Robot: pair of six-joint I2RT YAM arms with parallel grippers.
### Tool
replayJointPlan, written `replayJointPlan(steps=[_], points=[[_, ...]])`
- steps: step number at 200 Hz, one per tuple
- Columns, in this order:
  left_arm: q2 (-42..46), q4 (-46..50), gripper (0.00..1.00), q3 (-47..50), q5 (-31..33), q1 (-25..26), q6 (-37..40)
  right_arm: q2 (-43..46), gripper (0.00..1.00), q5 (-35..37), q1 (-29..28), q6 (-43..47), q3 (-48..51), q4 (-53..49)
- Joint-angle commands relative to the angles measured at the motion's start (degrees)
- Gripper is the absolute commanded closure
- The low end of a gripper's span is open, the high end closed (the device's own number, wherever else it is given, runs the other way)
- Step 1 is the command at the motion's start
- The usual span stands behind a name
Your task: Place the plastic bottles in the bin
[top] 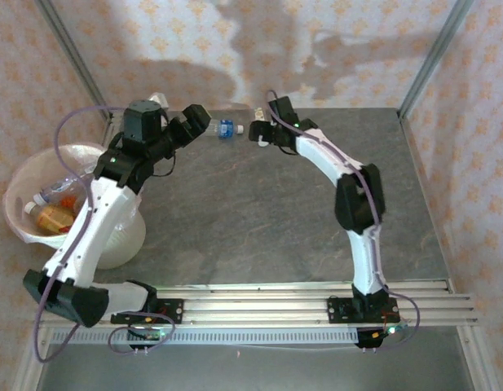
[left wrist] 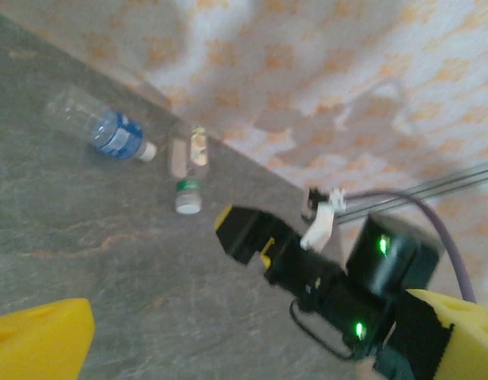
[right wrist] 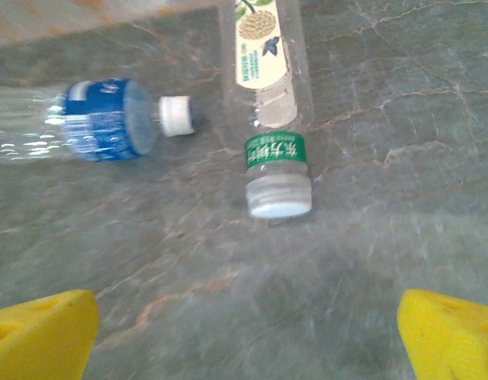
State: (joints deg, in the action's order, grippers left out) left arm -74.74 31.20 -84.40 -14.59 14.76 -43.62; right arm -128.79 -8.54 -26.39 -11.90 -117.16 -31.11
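Grey stone-look table (top: 259, 220), patterned wall (top: 235, 49) right behind the far edge.

**Top view:**
- The bin (top: 15, 183) sits off the table's left edge, with several binned bottles (top: 55, 216) inside.
- Both arms reach to the far edge.
- The left gripper (top: 198, 120) is just left of the blue-label bottle (top: 227, 129). The right gripper (top: 258, 130) is just right of it.
- The two grippers are close, nearly nose to nose.

**Left wrist:**
- Own yellow pads (left wrist: 38, 340) are spread wide with nothing between them.
- The blue-label bottle lies on its side near the wall.
- The green-label bottle (left wrist: 188, 170) lies just beside it, cap toward the arms.
- The right gripper's black body sits in the foreground, between this wrist and part of the table.

**Right wrist:**
- Yellow fingertips (right wrist: 38, 332) sit at both lower corners, jaws spread and holding nothing.
- The green-label bottle is roughly centred ahead, with the blue one to its left.
- The blue bottle's white cap is very near the green bottle's body. I can't tell if they touch.

**Step:** my read is approach before pick, with the last two bottles on the table.

**Next:**
- The right gripper likely drops over the green-label bottle's body, across its axis, then closes.
- The left gripper takes the blue one, since it is on the bin side.

**Risks:**
- The arms crowd each other, so they should go one at a time.
- The wall leaves little room behind the bottles.
- Round clear bottles will roll if nudged, and one could knock the other.
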Motion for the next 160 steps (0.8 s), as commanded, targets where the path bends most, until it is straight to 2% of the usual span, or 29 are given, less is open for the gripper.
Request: replayJointPlan(steps=[1,16,31,63,92,124,160], points=[[1.19,2.92,0.00,-2.38,0.17,-0.02,3.56,-9.98,0.04,5.06,0.82,7.56,-17.02,-18.99],[2.81,1.02,0.00,-0.72,0.05,0.02,5.10,-17.01,0.05,5.85,0.80,9.24,-27.54,-22.53],[4.60,0.64,0.00,0.49,1.75,-0.01,6.74,-22.07,0.07,4.87,0.77,9.90,-33.98,-22.54],[7.15,1.15,0.00,2.14,3.65,-0.06,9.56,-25.51,0.10,6.57,0.81,7.66,-34.29,-17.95],[7.25,4.17,0.00,1.52,4.44,0.01,12.08,-28.66,0.17,4.15,0.79,6.56,-37.55,-17.97],[6.98,4.77,0.00,2.65,5.71,-0.06,12.68,-30.57,0.23,6.07,0.77,7.31,-39.20,-15.85],[5.88,5.21,0.00,2.62,5.76,-0.04,14.49,-31.66,0.36,7.21,0.94,6.49,-41.22,-15.04]])
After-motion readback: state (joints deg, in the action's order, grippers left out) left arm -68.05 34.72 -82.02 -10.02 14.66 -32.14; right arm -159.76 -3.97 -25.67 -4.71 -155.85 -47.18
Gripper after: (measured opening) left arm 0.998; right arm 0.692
